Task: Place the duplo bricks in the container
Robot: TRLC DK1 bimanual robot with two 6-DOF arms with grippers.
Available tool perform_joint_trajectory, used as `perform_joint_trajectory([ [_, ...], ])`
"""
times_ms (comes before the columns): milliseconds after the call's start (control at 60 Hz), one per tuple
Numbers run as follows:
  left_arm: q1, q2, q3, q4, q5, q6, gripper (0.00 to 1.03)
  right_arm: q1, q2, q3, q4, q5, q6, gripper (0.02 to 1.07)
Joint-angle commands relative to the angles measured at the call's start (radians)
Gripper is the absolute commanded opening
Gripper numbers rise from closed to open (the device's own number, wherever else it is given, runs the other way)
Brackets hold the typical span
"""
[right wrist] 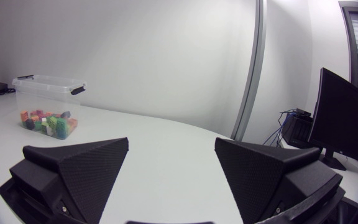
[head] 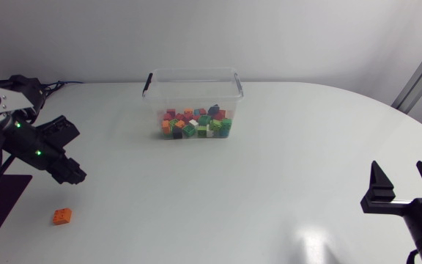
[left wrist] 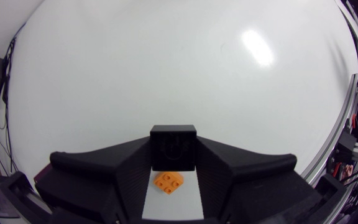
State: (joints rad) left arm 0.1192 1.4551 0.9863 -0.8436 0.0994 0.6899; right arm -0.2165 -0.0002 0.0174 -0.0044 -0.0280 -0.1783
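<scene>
My left claw [left wrist: 173, 163] has its fingers parted with nothing in them. In its wrist view an orange brick [left wrist: 168, 182] shows through the gap, lying flat on the white table [left wrist: 166, 74] with its studs up. From the head view the left claw [head: 70, 174] sits near the table's left edge, and the orange brick [head: 62, 215] lies close by but apart from it, nearer the front edge. My right claw [right wrist: 171, 148] stands spread wide, holding nothing, raised at the table's right front corner [head: 399, 174]. Well away from both claws, at the far middle of the table, stands the clear container [head: 193, 75] with black handles. A heap of bricks [head: 195, 123] in many colours covers its floor. The right wrist view shows the container [right wrist: 47, 81] and the heap [right wrist: 48, 121] across the table.
</scene>
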Motion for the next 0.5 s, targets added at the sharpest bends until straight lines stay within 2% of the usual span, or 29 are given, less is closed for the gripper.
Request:
perform_joint_trajectory([
  [0, -0.047, -0.039, 0.066, -0.046, 0.013, -0.046, 0.32, 0.008, -0.004, -0.017, -0.003, 0.010, 0.023, 1.02],
  [100, -0.128, -0.058, 0.169, -0.081, 0.037, -0.099, 0.32, 0.008, -0.004, -0.017, -0.003, 0.010, 0.025, 1.02],
  [300, -0.288, 0.025, 0.393, -0.058, 0.051, -0.221, 0.32, 0.009, -0.006, -0.017, -0.003, 0.010, 0.023, 1.02],
  [483, -0.354, 0.185, 0.595, 0.000, 0.052, -0.283, 0.32, 0.008, -0.006, -0.017, -0.003, 0.010, 0.023, 1.02],
])
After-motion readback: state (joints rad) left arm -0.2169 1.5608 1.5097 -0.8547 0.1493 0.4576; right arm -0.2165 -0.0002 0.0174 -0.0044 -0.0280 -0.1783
